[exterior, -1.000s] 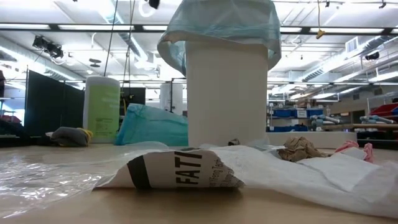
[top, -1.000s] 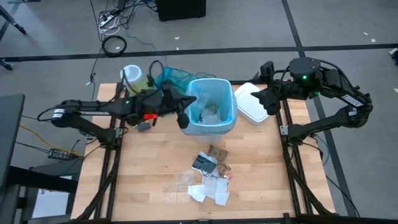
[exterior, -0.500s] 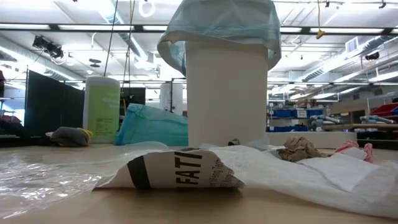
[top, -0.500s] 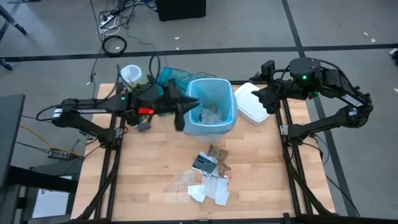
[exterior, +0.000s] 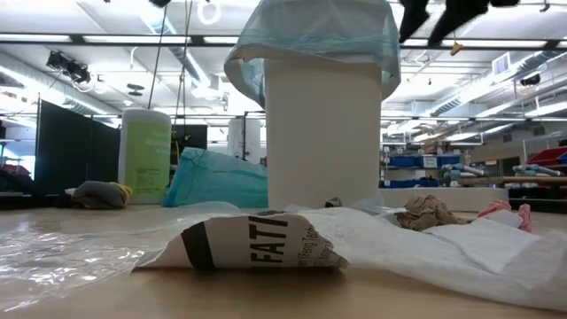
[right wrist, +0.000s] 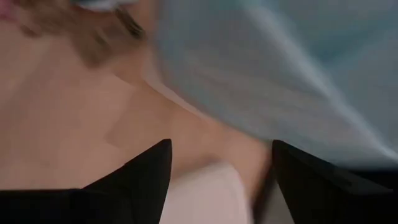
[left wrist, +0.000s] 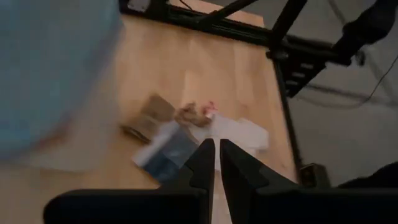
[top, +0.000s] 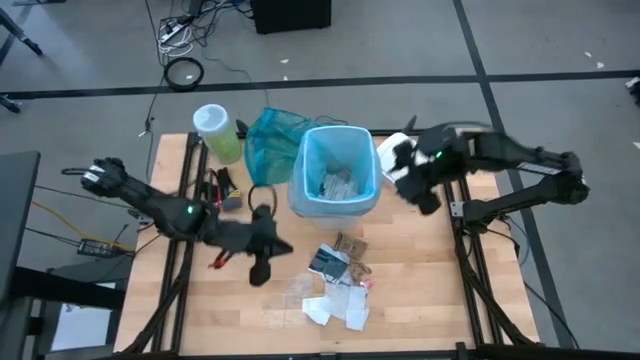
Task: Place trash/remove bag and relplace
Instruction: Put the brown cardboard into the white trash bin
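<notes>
One bin (top: 337,205) stood at the back centre of the table (top: 420,300), lined with one light blue bag (top: 336,150), rim folded over the outside. The bag's mouth faced straight up, long axis vertical; a few scraps lay inside it. One teal-green bag (top: 270,135) sat crumpled just left of the bin, one pale green canister (top: 216,130) left of that, one white lid-like piece (top: 392,160) at the bin's right side.

The trash (top: 335,285) lay in one loose cluster in front of the bin, apart from it: white paper, a dark packet, a brown wrapper, clear plastic. I couldn't count the pieces exactly.

Two arms. The left gripper (top: 258,265) was over bare wood left of the cluster, fingers (left wrist: 205,163) nearly pressed together with only a thin slit between, holding nothing, pointed toward the scraps. The right gripper (top: 418,190) was just right of the bin, fingers (right wrist: 143,171) spread wide, empty.

Open room: bare table left and right of the cluster. The back edge was crowded.
</notes>
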